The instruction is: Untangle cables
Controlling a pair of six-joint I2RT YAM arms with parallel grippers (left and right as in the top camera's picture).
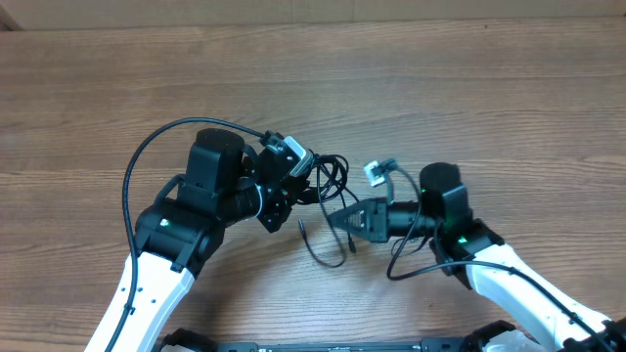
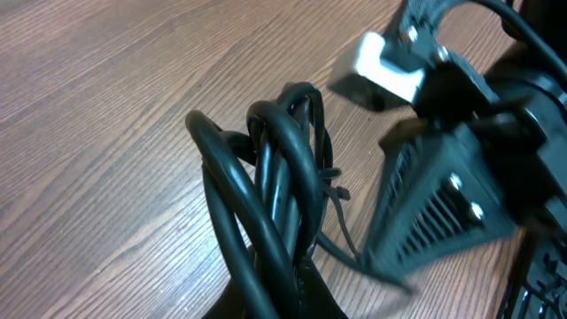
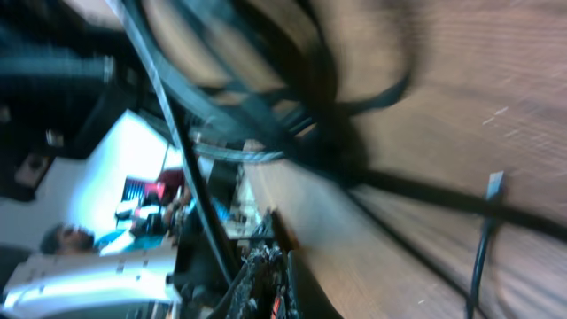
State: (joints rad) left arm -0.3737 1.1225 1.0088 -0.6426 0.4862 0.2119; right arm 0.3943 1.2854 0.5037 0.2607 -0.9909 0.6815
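Holding the knot off the table [image 1: 440, 78]: the left gripper [image 1: 303, 186] looks clamped on the cables [image 1: 331, 174]. In its wrist view the looped bundle [image 2: 275, 186] rises straight from between its fingers, whose tips show at the bottom edge of the frame. Just ahead of it and to its right, a loose strand [image 1: 315, 249] trails down onto the wood and ends in a small plug tip [image 1: 301, 227]. The right gripper [image 1: 337, 217] sits just beside the bundle, pointing at it. Whether its jaws are parted or pinching a strand cannot be told, as its own wrist view is smeared with blur. Step in hand, as judged: separating one cord from the knot. To do it well, keep the left grip firm and steady, have the right take a single outer loop or the free end rather than several cords, and draw slowly away from the left gripper, easing off if the knot tightens.
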